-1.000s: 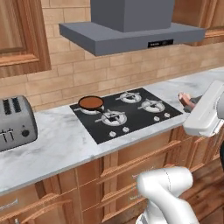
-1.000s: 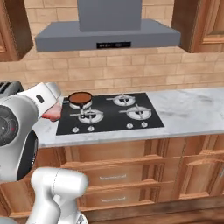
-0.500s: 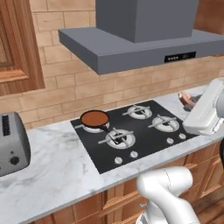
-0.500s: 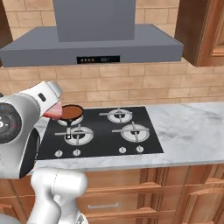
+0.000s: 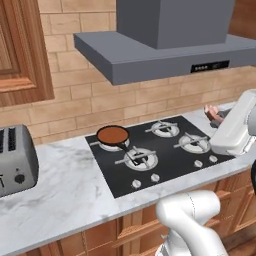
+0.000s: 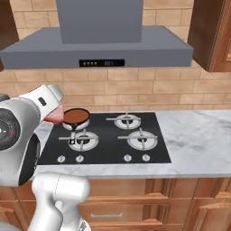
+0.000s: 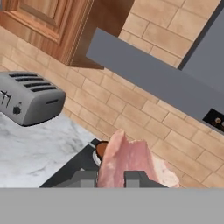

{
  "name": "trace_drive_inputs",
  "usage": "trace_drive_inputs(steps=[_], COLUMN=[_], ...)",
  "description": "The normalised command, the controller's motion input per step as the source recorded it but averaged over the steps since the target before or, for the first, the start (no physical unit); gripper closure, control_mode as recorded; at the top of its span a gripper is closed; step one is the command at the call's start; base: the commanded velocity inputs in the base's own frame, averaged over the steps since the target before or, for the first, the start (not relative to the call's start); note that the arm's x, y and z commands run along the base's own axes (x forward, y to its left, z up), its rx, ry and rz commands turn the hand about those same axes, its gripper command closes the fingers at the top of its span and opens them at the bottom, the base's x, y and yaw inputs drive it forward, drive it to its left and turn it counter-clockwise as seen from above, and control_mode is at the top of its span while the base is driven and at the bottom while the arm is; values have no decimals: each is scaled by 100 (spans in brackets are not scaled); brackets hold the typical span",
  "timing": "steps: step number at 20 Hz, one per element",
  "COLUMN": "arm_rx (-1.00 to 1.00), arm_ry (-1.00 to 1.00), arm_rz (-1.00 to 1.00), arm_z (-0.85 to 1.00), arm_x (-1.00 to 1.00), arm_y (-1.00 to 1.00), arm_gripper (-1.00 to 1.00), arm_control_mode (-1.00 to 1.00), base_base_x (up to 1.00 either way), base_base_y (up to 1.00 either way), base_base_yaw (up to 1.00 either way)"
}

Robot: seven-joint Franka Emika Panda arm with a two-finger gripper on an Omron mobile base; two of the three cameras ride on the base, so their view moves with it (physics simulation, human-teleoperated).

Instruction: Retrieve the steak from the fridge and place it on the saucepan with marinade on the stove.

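Observation:
My gripper is shut on the steak, a pinkish-red slab that stands up between the two dark fingertips. From the left base view the steak hangs at the stove's far right, above the counter edge, at the end of my white arm. The saucepan sits on the back left burner of the black stove, filled with reddish-brown marinade. In the right base view the steak shows just left of the saucepan. The fridge is out of view.
A silver toaster stands on the marble counter left of the stove. A grey range hood hangs over the burners. A wooden wall cabinet is at the upper left, and another one at the upper right.
The whole picture has shifted and grown, so the base has driven toward the stove. The steak stays clamped in the gripper throughout.

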Motion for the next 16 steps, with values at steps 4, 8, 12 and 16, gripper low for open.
trace_drive_inputs(steps=[4, 8, 12, 16], arm_rx=[0, 0, 0, 0], arm_ry=[0, 0, 0, 0], arm_rz=[0, 0, 0, 0], arm_z=[0, 0, 0, 0], arm_x=[0, 0, 0, 0], arm_y=[0, 0, 0, 0], arm_gripper=[100, 100, 100, 100], arm_control_mode=[100, 100, 100, 100], base_base_x=[56, 56, 52, 51], base_base_y=[0, 0, 0, 0], base_base_yaw=[19, 22, 22, 22])
